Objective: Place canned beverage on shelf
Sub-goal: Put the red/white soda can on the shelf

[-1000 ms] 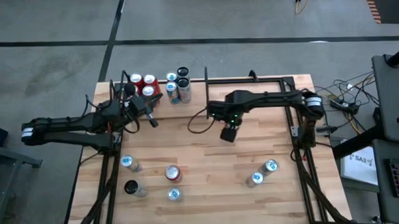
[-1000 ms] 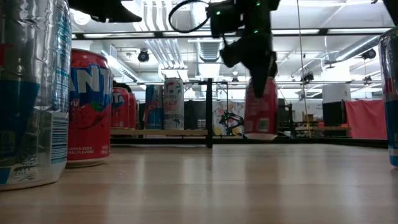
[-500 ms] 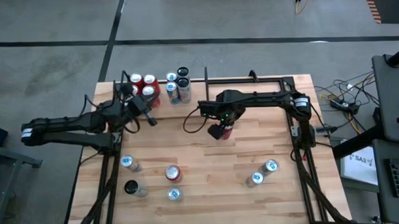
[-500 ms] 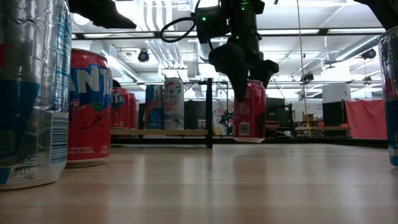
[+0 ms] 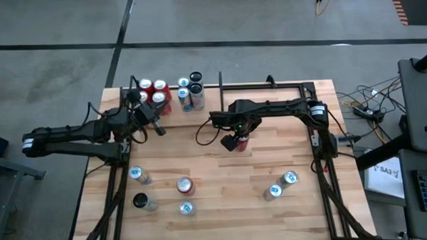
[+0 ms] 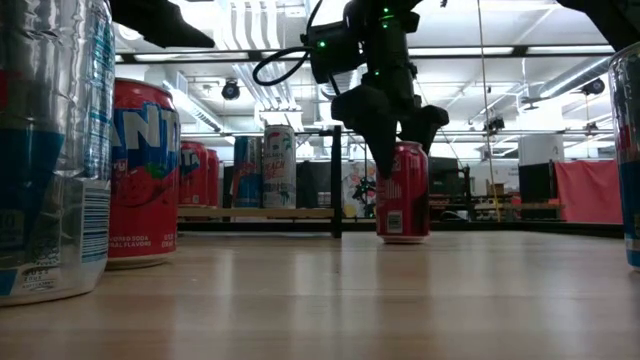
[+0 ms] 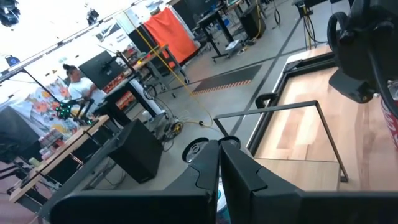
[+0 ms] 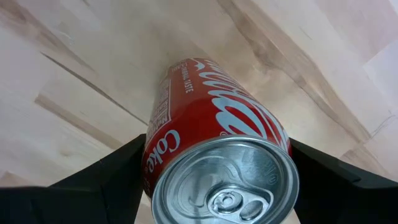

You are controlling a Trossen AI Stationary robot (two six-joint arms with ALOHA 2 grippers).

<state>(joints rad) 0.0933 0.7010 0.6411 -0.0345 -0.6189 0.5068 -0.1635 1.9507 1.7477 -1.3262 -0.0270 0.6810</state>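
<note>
A red cola can (image 6: 403, 195) stands upright in the middle of the table, in front of the black frame, with my right gripper (image 6: 402, 150) shut on it from above. It shows in the high view (image 5: 243, 139) and fills the right wrist view (image 8: 211, 143). The shelf (image 6: 310, 213), a narrow bay with a light wood floor at the far left, holds several cans (image 5: 171, 93) standing on the plank. My left gripper (image 5: 159, 128) hovers shut and level just in front of that bay, touching nothing; its fingers (image 7: 219, 180) lie together. My right gripper pinches the can's side wall near its top rim (image 8: 155, 168) between its two fingers, one on each side. The fingers (image 6: 383, 135) come from above, pointing down. The can is upright; its base (image 6: 403, 238) is at the tabletop or just above it, I cannot tell which.
Several loose cans stand on the near half of the table: at the near left (image 5: 137, 174), (image 5: 184, 184), (image 5: 142, 201), and near right (image 5: 273, 192), (image 5: 289, 178). The black frame's wider bay (image 5: 269, 84) runs along the far right. Bare wood lies between the red can and the shelf.
My right gripper has carried the red can toward the table's left edge and downward, rolling about its pointing line as it went. The can has stayed upright and has come down from clear of the table to about tabletop level.
</note>
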